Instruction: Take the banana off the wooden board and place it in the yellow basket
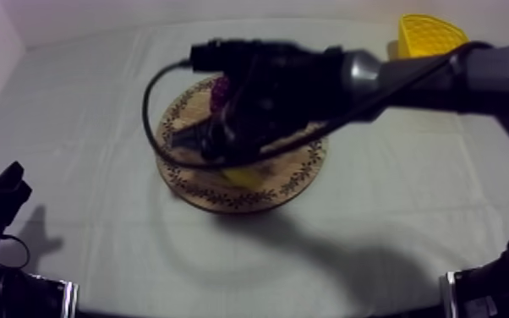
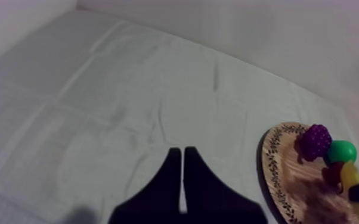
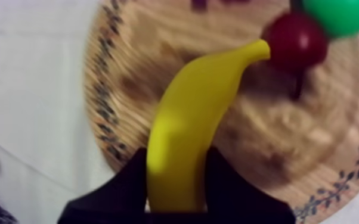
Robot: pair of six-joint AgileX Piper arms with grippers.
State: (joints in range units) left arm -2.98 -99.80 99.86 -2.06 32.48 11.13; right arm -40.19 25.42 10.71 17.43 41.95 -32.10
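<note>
The yellow banana (image 3: 194, 125) lies lengthwise between the two black fingers (image 3: 125, 187) of my right gripper (image 3: 176, 176), which is shut on its lower half. Its tip points toward the small red fruit (image 3: 295, 40) and the green ball (image 3: 340, 15) on the round wooden board (image 3: 277, 149). From above, my right arm reaches in from the upper right and covers most of the board (image 1: 287, 182); a bit of banana (image 1: 243, 176) shows under the right gripper (image 1: 224, 154). Whether the banana is clear of the wood I cannot tell. My left gripper (image 2: 183, 179) is shut on nothing, low at the left (image 1: 4, 190).
The yellow basket (image 1: 427, 35) stands at the far right corner of the table. Purple grapes (image 1: 221, 93) sit at the board's far rim, beside the green ball (image 2: 342, 151). Open cloth lies left of the board (image 2: 283, 179) and along the front.
</note>
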